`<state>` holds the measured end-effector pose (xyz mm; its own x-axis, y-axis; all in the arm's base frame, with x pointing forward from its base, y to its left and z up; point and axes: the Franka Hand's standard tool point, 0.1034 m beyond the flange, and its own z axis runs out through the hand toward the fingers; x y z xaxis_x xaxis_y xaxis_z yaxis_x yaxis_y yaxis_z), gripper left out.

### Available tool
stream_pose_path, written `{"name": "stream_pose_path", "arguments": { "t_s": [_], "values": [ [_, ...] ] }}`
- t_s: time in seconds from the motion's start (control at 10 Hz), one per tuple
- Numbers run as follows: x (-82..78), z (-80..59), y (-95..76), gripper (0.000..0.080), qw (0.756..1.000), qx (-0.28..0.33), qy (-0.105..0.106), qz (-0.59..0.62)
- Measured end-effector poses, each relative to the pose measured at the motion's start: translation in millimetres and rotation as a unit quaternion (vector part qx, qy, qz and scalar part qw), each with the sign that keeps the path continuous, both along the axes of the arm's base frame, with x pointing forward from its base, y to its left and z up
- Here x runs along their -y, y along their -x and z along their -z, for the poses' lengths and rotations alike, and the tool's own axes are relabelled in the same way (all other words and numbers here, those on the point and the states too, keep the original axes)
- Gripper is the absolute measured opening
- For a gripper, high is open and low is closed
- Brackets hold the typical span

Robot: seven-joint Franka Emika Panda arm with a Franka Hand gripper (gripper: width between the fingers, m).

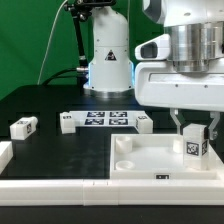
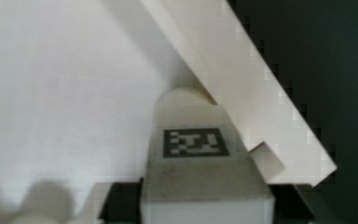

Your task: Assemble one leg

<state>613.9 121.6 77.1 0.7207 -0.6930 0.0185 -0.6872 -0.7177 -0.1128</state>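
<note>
My gripper (image 1: 194, 128) is shut on a leg (image 1: 194, 143), a small white block with a black-and-white tag, held upright over the near right corner of the large white tray-like piece (image 1: 150, 165). In the wrist view the leg (image 2: 195, 150) fills the space between the dark fingers (image 2: 126, 200), its tip close to the tray's raised rim (image 2: 220, 70). Whether the leg touches the tray I cannot tell. Another leg (image 1: 23, 126) lies on the black table at the exterior view's left.
The marker board (image 1: 103, 120) lies behind the tray, with a small white block (image 1: 67, 122) at its left end and another (image 1: 144, 123) at its right. A white L-shaped rail (image 1: 5, 155) sits at the exterior view's left edge. The robot base (image 1: 108, 60) stands behind.
</note>
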Motion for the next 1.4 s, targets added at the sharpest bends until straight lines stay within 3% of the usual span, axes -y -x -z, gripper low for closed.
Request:
{"name": "stream_pose_path", "arguments": {
  "t_s": [0.5, 0.6, 0.7, 0.8, 0.9, 1.1, 1.4],
  "values": [
    [-2.3, 0.1, 0.8, 0.0294, 0.979, -0.016, -0.034, 0.203],
    [-3.0, 0.3, 1.0, 0.0345, 0.976, -0.017, -0.036, 0.213],
    [-2.2, 0.8, 0.8, 0.0477, 0.982, -0.015, -0.034, 0.184],
    [-0.2, 0.9, -0.1, 0.0477, 0.985, -0.014, -0.032, 0.169],
    [-0.2, 0.9, -0.9, 0.0610, 0.988, -0.013, -0.030, 0.149],
    [-3.5, -0.4, -2.7, 0.0637, 1.000, 0.000, 0.000, -0.021],
    [-8.1, -0.7, -9.2, 0.0649, 0.972, 0.010, 0.033, -0.234]
  ]
}}
